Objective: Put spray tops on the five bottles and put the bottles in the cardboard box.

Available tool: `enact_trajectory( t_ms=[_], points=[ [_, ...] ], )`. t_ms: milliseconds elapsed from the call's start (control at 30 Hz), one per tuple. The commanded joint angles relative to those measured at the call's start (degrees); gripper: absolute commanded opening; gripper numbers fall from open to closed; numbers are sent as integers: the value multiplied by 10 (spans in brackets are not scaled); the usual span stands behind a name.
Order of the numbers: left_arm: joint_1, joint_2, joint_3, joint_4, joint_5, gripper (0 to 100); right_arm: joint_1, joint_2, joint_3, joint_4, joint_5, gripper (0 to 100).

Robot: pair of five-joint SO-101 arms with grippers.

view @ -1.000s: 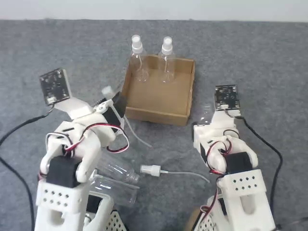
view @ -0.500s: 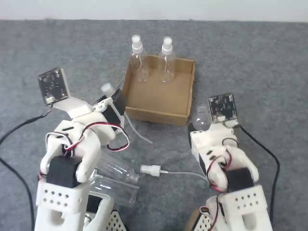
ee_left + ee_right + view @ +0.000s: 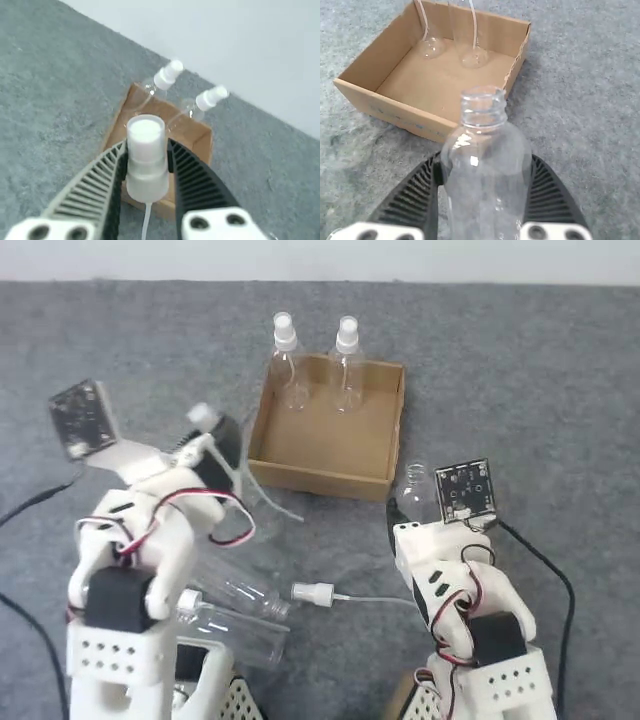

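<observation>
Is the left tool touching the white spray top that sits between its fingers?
Touching. The left wrist view shows the left tool closed on the white spray top, its fingers pressed against both sides with no gap.

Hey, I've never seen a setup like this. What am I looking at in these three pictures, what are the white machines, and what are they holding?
These are two small robot arms side by side on a grey carpet. One picture looks down from above. The other two come from a camera on each arm's wrist, looking along its fingers. The left arm pinches a white spray top between its fingers. The right arm holds a clear open bottle with no top on it. Ahead of them sits a cardboard box with two topped bottles standing upright at its far side. Between the arms lie a loose spray top with its thin tube and two more clear bottles on their sides.
</observation>
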Motion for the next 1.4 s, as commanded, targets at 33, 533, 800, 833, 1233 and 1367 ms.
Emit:
enact_trajectory(
  t_ms=[33, 533, 800, 833, 1233, 1367],
  points=[
    [-18, -14, -51, -19, 4, 11, -3, -13, -10, -15, 13, 96],
    [-19, -14, -112, -16, 1, 11, -31, -13, 40, -78, 51, 96],
    [-17, -14, -129, -19, 0, 11, -32, -13, 40, -77, 53, 96],
    [-17, -14, -133, -19, 0, 11, -32, -13, 40, -78, 53, 96],
    [11, -13, -138, -61, 2, 12, -82, -14, 56, -79, 98, 96],
    [40, -9, -138, -67, 2, 12, -85, -14, 57, -79, 101, 96]
  ],
)
